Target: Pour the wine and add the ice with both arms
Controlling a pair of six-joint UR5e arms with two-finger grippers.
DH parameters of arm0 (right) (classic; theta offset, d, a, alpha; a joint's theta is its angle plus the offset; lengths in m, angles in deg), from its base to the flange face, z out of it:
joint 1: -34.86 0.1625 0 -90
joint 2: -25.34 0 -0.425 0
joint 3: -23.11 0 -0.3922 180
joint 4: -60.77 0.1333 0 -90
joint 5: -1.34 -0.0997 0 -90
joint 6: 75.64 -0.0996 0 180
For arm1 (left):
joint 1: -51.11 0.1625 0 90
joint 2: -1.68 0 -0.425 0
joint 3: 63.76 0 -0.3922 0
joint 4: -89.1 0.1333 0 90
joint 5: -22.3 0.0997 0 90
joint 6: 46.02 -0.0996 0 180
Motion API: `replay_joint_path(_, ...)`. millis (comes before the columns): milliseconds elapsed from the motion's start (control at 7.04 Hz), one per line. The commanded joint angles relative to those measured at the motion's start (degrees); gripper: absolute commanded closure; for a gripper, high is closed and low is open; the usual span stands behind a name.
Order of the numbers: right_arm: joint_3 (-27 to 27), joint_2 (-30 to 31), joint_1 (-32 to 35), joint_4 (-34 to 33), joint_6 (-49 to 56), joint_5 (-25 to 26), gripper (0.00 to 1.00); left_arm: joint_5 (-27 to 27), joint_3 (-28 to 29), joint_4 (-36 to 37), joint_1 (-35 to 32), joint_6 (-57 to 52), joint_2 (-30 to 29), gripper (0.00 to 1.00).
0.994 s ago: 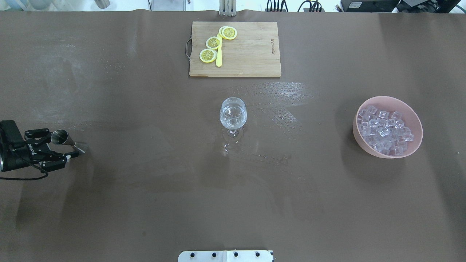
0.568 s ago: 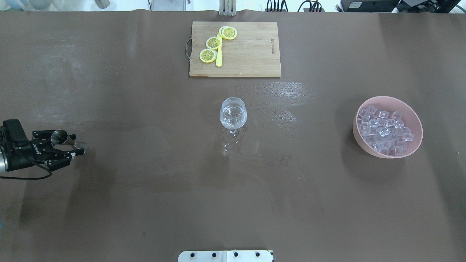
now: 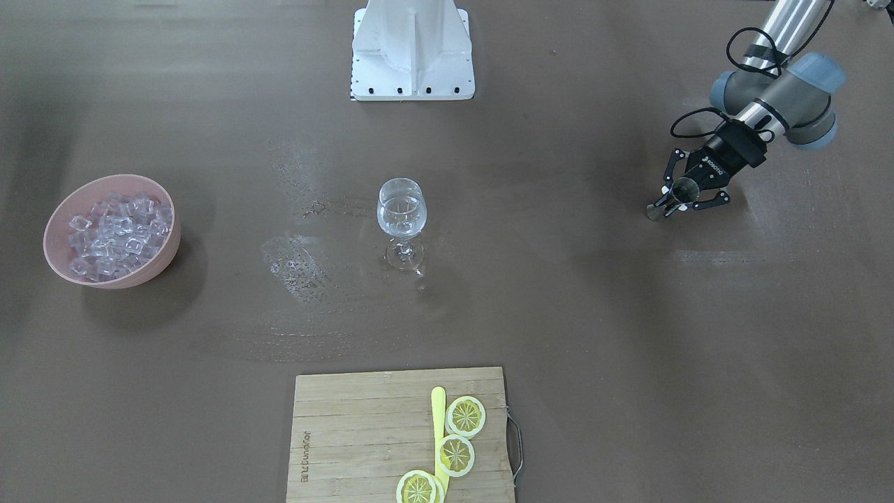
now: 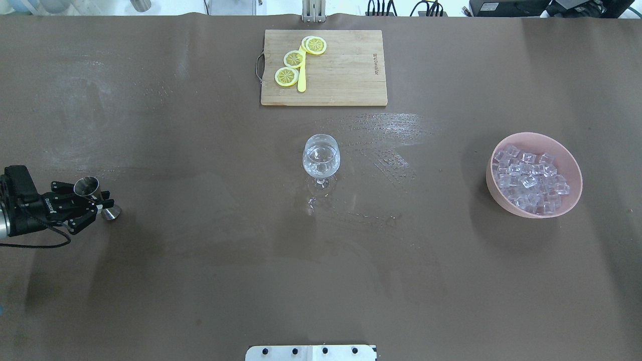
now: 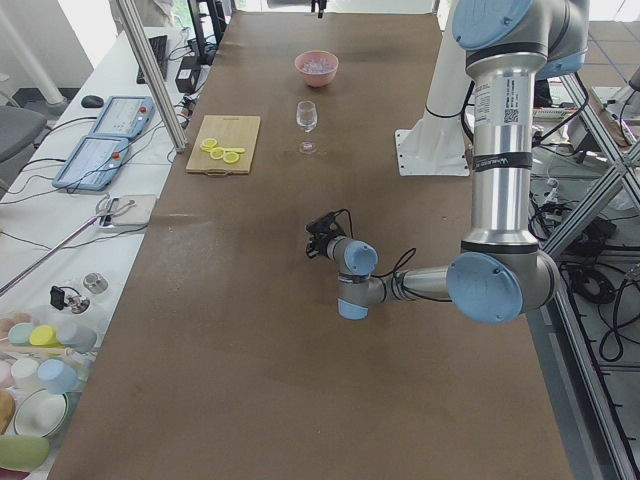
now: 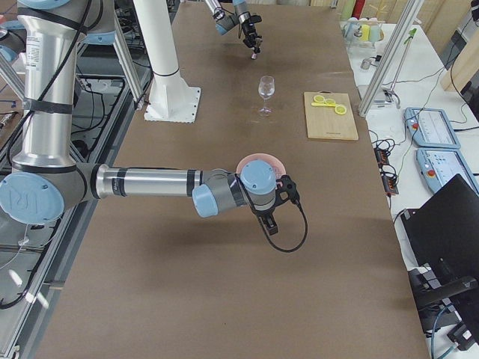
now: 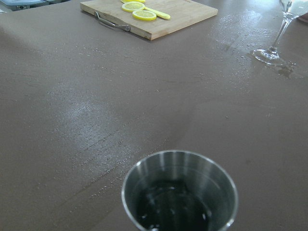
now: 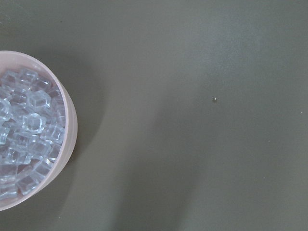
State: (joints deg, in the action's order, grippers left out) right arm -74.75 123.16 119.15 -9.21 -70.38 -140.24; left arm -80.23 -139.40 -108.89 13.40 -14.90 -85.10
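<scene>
Overhead exterior view: a small steel double-cone jigger (image 4: 98,198) is clamped at lower left by the left gripper (image 4: 100,203). Wine (image 4: 321,169) sits in the clear stemmed glass (image 4: 321,155) at centre, and ice (image 4: 529,180) fills the pink bowl (image 4: 494,188) at right. The right gripper (image 6: 271,223) is fully open. A tilted release could topple the jigger.

The left arm (image 5: 497,150) holds its claw (image 5: 320,228) low over the table (image 5: 250,330), well apart from the wine glass (image 5: 307,115).
</scene>
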Motion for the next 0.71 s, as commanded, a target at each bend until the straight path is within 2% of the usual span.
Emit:
replay_joint_path(0,0.0,0.0,0.0,-0.1,0.0,0.0,0.00,-0.2,-0.9,0.1,0.0,0.3,-0.5,1.00)
replay_joint_path(284,-0.1,0.0,0.0,0.0,-0.1,0.0,0.00,-5.0,-1.4,0.2,-0.2,0.3,-5.1,1.00)
replay_joint_path(568,-1.0,0.0,0.0,0.0,-0.2,0.0,0.00,-3.3,-2.7,0.9,-0.9,4.9,-5.7,1.00)
